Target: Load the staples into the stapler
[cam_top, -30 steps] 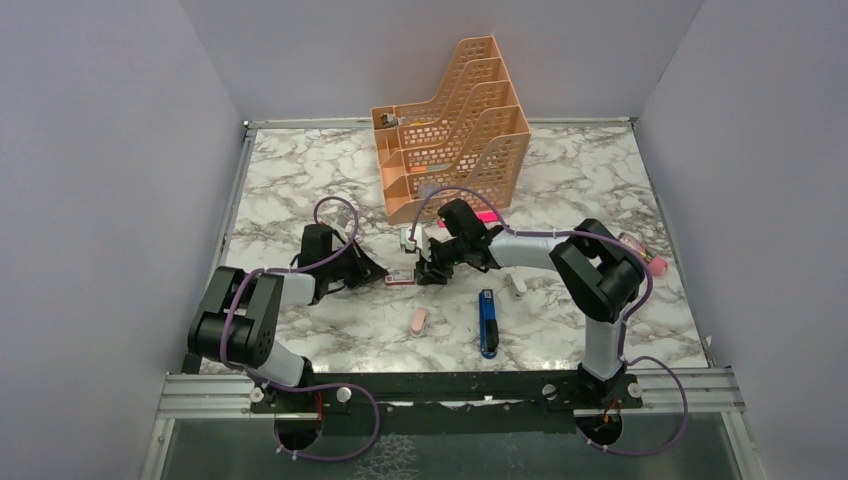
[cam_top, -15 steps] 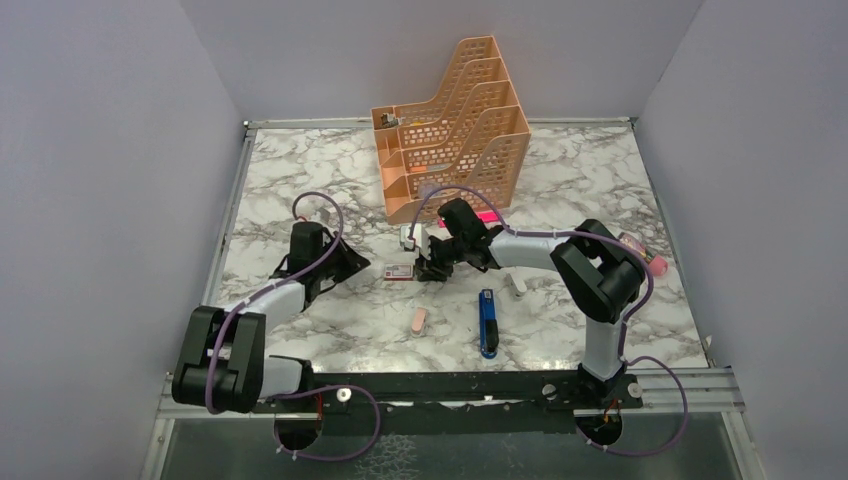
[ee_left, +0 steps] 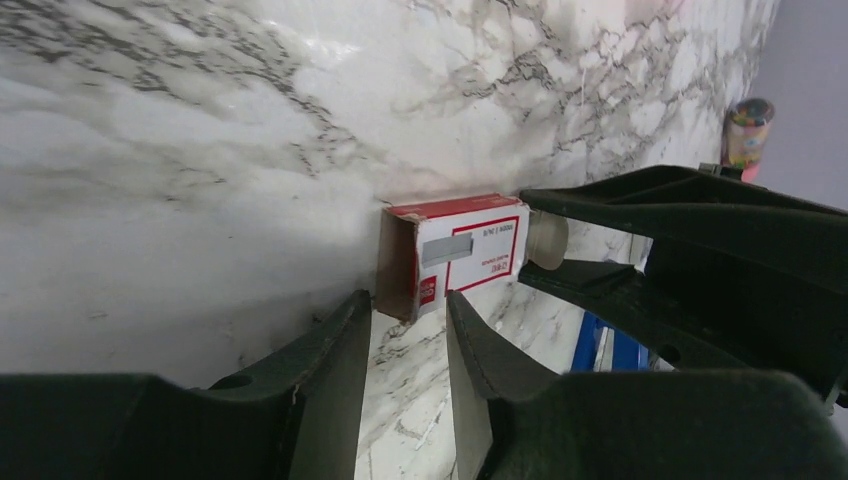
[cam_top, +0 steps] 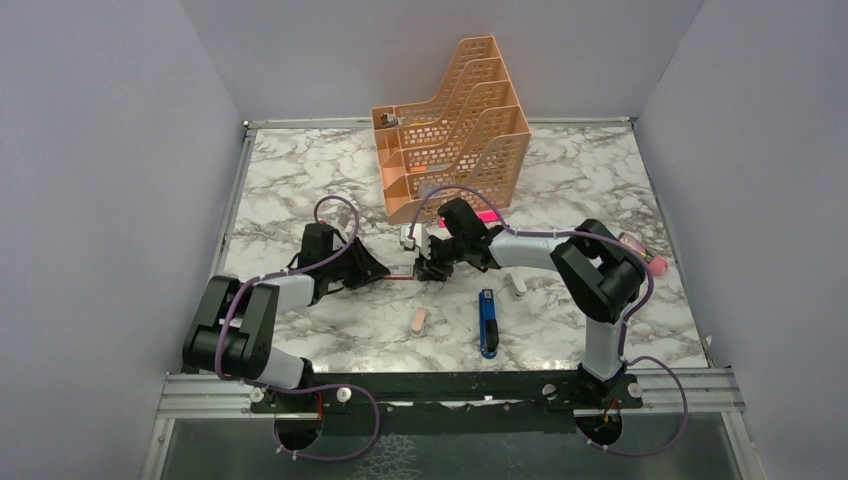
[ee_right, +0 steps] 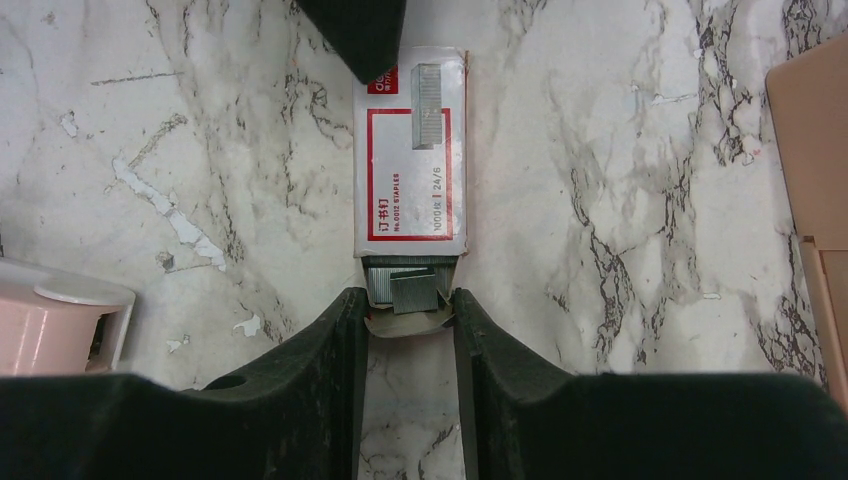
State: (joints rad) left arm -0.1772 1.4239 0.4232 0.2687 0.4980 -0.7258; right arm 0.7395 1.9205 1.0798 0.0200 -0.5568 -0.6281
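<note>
The staples' white box with red label (cam_top: 400, 271) lies flat mid-table. Its grey tray of silvery staples (ee_right: 408, 290) sticks out of the end toward my right gripper (ee_right: 405, 305), whose fingers press the tray's end from both sides. My left gripper (ee_left: 410, 310) is open at the box's (ee_left: 460, 255) opposite end, its tips straddling that end's corner. One left fingertip (ee_right: 355, 35) overlaps the box's far corner in the right wrist view. The blue stapler (cam_top: 487, 322) lies apart, nearer the front, on its own.
A peach-orange file rack (cam_top: 450, 130) stands behind the grippers, a pink bar (cam_top: 485, 216) at its foot. A peach oblong piece (cam_top: 419, 320) lies left of the stapler. A small white piece (cam_top: 408, 238) sits just right of the stapler. A colourful object (cam_top: 640, 252) rests at the right edge.
My left gripper drew back from the box, then returned to its end, and its jaws went from shut to open. The right gripper stayed at the tray.
</note>
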